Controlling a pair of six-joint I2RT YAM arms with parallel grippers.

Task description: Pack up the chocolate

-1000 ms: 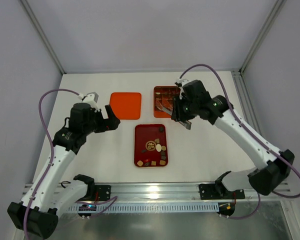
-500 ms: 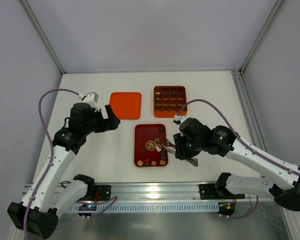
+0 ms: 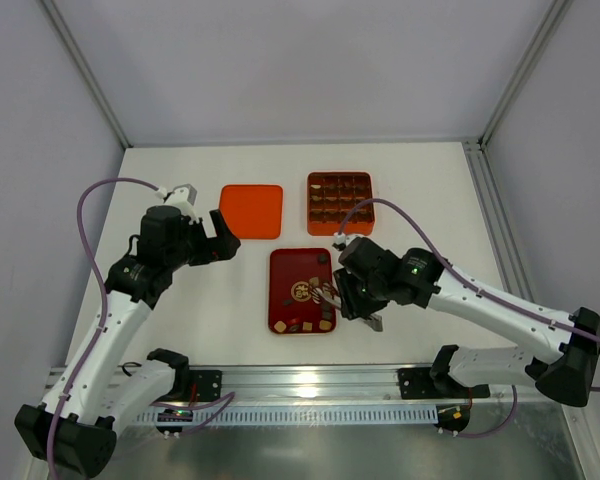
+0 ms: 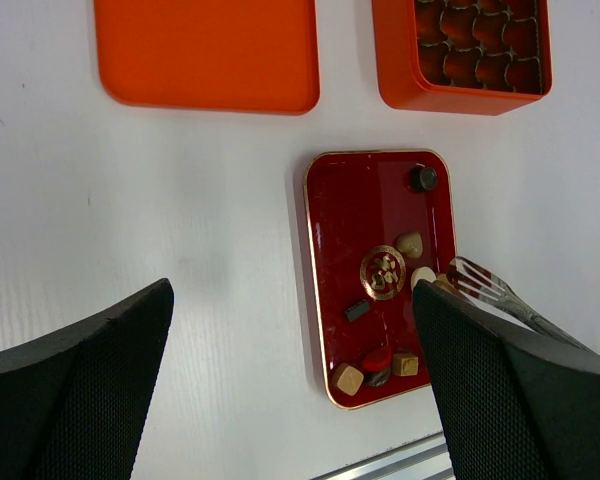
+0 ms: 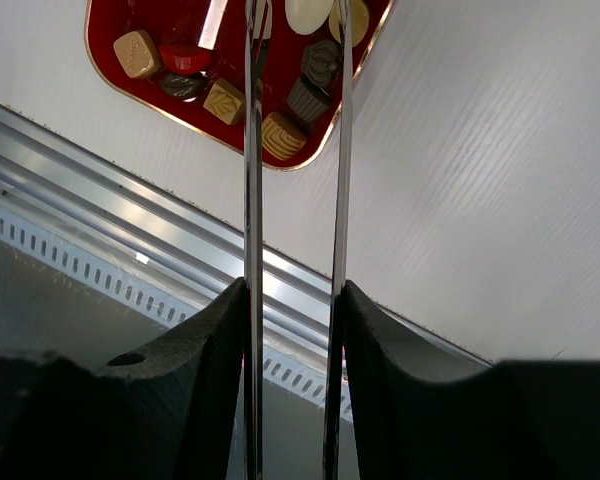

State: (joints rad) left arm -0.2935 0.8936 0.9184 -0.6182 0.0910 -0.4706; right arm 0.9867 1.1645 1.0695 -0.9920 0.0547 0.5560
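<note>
- Your R gripper [image 5: 292,295] is clamped on a pair of metal tongs [image 5: 250,150]. The blades sit apart and nothing shows btw them in the wrist view.
- L gripper [image 4: 292,295] has its jaws wide apart and holds nothing. It hangs over the table [image 3: 200,300], left of the red tray [image 3: 272,290].
- The chocolate [image 3: 310,300] lies loose on the red tray, mostly at the near end and right side, w/ one dark piece at the far corner. Can't tell how many cells of the orange box [image 3: 310,205] are filled.
- Tong tips are over the tray's right edge, just beside the cream pcs. Can't tell if they touch.
- Handling, my guess: the pcs are tiny, light, stiff but easy to mark, and likely to skid on the glossy tray.
- Take one pc at a time across its sides, low down, w/ a gentle squeeze. The square ones should be easiest.
</note>
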